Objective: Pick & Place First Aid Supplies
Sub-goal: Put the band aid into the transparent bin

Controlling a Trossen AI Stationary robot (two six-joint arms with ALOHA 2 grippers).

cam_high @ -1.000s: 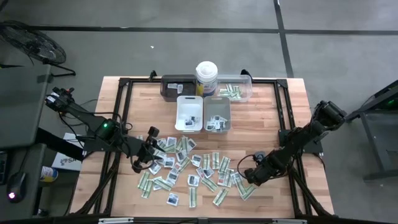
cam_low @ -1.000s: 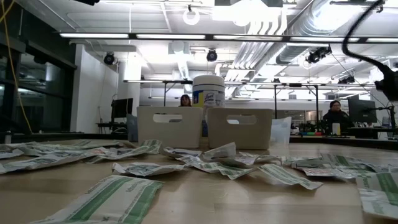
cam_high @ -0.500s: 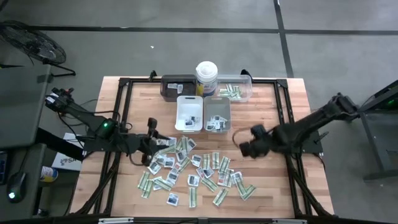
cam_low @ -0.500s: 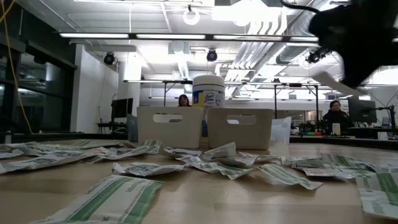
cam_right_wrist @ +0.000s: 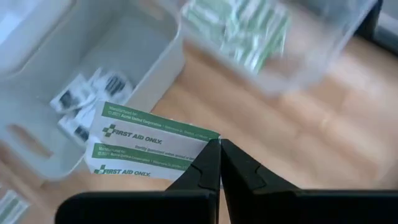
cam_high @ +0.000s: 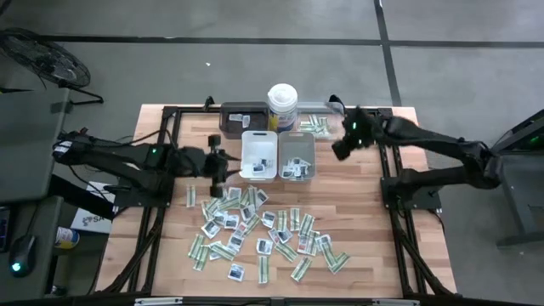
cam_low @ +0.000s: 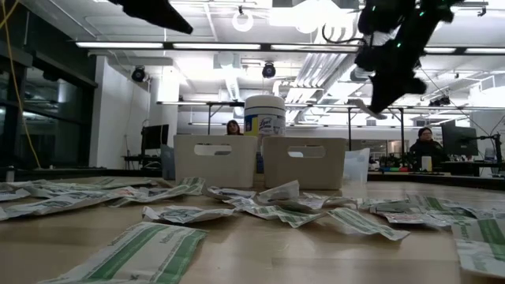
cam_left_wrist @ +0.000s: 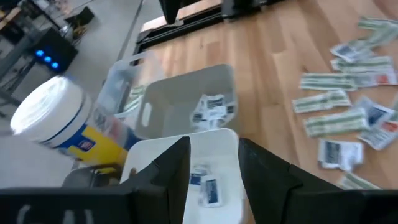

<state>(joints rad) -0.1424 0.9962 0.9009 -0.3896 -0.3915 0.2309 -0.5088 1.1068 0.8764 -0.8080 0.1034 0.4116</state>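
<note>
Many first aid supplies (cam_high: 263, 234), white sachets and green-and-white strips, lie scattered on the near half of the wooden table. My right gripper (cam_high: 342, 146) hovers beyond the grey tray (cam_high: 297, 156), next to the clear tray (cam_high: 323, 121) that holds green strips; it is shut on a green-and-white strip (cam_right_wrist: 149, 146). My left gripper (cam_high: 214, 163) is open beside the white tray (cam_high: 259, 155). In the left wrist view its fingers (cam_left_wrist: 214, 165) frame that tray's sachets (cam_left_wrist: 208, 186). My right gripper pinches one green-and-white strip by one end corner (cam_right_wrist: 208, 142), only at the fingertips (cam_right_wrist: 211, 165). The strip is lifted clear and sticks out level from the fingers, above the gap between the grey tray and the clear tray.
A tall white canister (cam_high: 281, 104) stands at the far edge between a dark tray (cam_high: 240, 117) and the clear tray. The grey tray holds a few sachets (cam_right_wrist: 93, 96). Bare wood lies right of the trays. People sit in the room beyond the table (cam_low: 426, 146).
My right gripper has risen from the pile's right side and swung toward the far edge, to the clear tray, carrying the strip clear of the table. My left gripper has moved from the pile's left side up and toward the far edge, to the white tray.
</note>
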